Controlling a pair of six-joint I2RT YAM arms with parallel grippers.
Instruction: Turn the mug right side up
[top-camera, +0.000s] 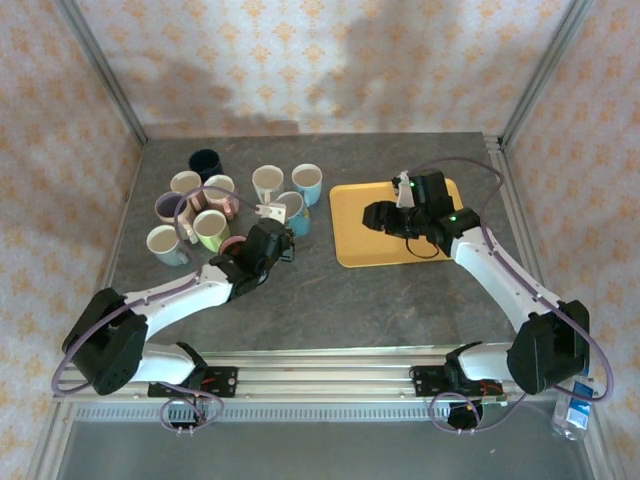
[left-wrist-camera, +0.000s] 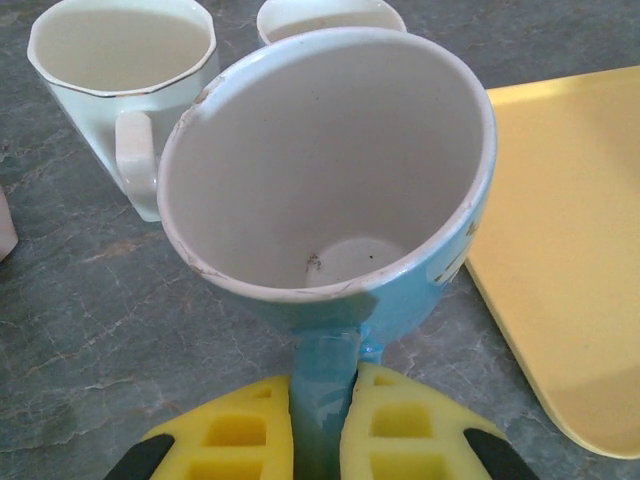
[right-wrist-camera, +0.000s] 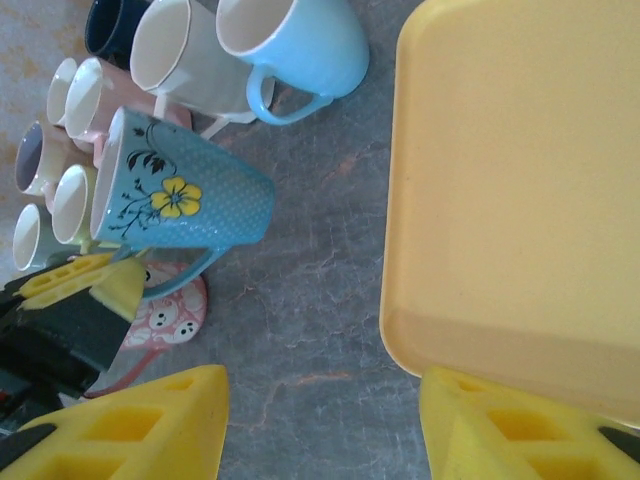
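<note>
Nearest me, the left gripper (left-wrist-camera: 322, 415) is clamped on the handle (left-wrist-camera: 322, 375) of the blue mug (left-wrist-camera: 330, 170), with its yellow pads (left-wrist-camera: 235, 445) pressed to either side. The mug is between the other mugs (top-camera: 200, 215) and the tray (left-wrist-camera: 570, 250), over the grey table (left-wrist-camera: 80, 330). It is tipped, mouth leaning back toward the gripper, so I'd judge the turn most of the way round but not finished. I cannot tell whether its base touches the table.

To finish this well, I'd roll the wrist slowly until the rim sits level. Then I'd lower the mug until the base is flat on the table before letting go (a grip on a handle gives little hold against twisting, so a quick move could let the mug swing). The release should pull straight back along the handle, not sideways.

There is little room. A pink mug (right-wrist-camera: 165, 315) lies just beside the handle, a white mug (left-wrist-camera: 120, 60) stands just behind, and the tray edge is near on the other side. Better to set it down where it is than to shift it.

Farther off, the right gripper (right-wrist-camera: 322, 410) hangs over the tray's edge, jaws apart and holding nothing.
</note>
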